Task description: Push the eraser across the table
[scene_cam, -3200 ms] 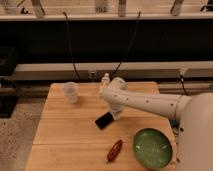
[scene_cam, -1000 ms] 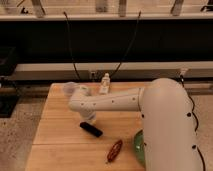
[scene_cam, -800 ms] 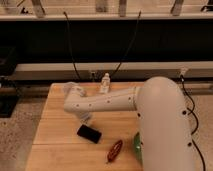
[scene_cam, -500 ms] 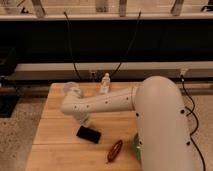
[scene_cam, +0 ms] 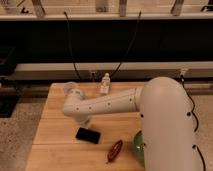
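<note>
One small flat black eraser [scene_cam: 88, 135] is lying on the light wooden plank surface [scene_cam: 50, 145], just below the white arm's gripper [scene_cam: 84, 120]. An off-centre shove risks spinning it toward the reddish-brown oblong object [scene_cam: 115, 150].

I've got the eraser [scene_cam: 88, 135], small, flat, black, lying slightly askew on the light plank table [scene_cam: 52, 135], left of centre, with my gripper [scene_cam: 85, 121] just above its far edge.
</note>
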Controlling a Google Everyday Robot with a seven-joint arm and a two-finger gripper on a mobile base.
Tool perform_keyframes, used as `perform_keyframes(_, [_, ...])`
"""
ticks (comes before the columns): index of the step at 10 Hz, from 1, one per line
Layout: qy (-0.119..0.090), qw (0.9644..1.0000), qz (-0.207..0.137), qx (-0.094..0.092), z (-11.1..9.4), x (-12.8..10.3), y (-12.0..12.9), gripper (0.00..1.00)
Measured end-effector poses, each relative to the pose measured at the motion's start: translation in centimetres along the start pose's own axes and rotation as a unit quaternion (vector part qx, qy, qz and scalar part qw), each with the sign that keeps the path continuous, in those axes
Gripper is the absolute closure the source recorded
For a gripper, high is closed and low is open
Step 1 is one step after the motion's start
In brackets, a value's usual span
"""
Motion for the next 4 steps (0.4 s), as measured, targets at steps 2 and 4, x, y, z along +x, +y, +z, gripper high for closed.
perform_keyframes(2, [-0.001, 1.0000, -0.007, 0.002, -0.02, -0.23, 0.31, 0.99])
perform_keyframes(4, [-0.005, 0.9999, -0.012, 0.003, -0.11, -0.43, 0.42, 0.99])
